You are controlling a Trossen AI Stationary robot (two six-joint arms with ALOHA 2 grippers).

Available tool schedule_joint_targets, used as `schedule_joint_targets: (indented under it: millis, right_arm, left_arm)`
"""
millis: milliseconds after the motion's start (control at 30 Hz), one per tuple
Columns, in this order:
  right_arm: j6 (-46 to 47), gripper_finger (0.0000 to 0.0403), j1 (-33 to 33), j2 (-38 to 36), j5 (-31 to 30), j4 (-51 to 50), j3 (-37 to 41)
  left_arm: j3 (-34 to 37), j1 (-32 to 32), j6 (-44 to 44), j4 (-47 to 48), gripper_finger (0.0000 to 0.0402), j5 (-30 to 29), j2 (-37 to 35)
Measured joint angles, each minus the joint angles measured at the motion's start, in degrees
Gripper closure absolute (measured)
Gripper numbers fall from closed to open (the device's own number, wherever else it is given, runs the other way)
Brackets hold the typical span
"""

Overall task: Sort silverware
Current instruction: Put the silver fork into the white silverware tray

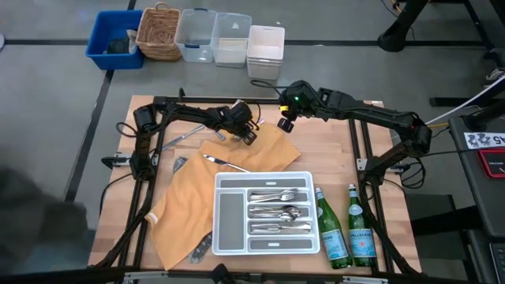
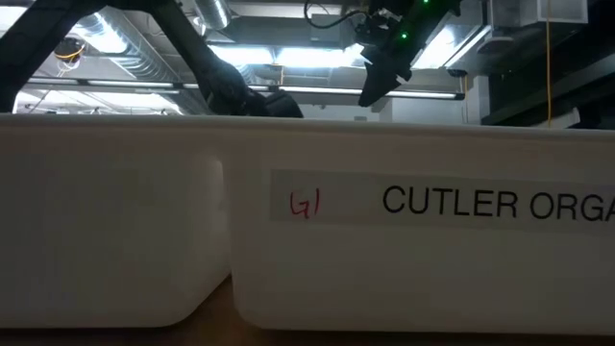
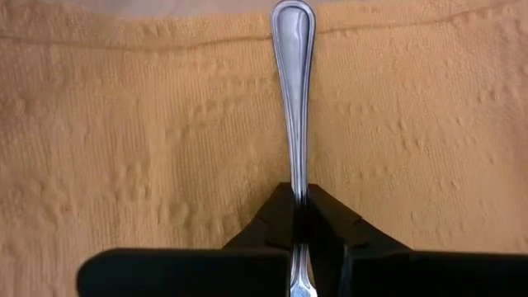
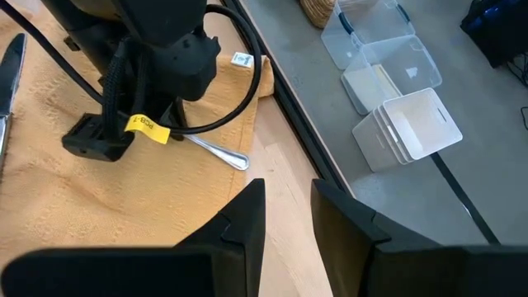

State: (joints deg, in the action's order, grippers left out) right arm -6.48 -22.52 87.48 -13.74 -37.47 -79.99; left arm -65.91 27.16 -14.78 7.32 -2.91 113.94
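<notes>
- Cloth: mustard-orange, woven waffle texture.
- Utensil handle: shiny silver, beaded edge line.
- Tray: white, grey compartment floors (label in black letters, red marks).
- Two bottles: green glass.
- Bin: blue.

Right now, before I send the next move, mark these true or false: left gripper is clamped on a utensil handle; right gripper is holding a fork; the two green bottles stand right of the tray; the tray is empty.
1. True: the left gripper is shut on a silverware handle over the tan cloth.
2. False: the right gripper is open and holds nothing.
3. True: the green bottles stand right of the white tray.
4. False: the tray's compartments hold sorted silverware.
</notes>
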Motion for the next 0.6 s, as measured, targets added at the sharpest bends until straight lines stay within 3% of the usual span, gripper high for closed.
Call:
schedule_joint_targets:
  millis: [367,600]
  right_arm:
    - [-0.02,0.0302,0.00,0.00,-0.49,0.02,0.00]
    - [-1.67,0.0302,0.00,0.00,-0.96,0.09,0.00]
  left_arm:
    - [-0.64,1.07,0.21,0.16,0.0395,6.47,-6.90]
    - [-0.66,0.91,0.23,-0.57,0.0396,18.98,-10.50]
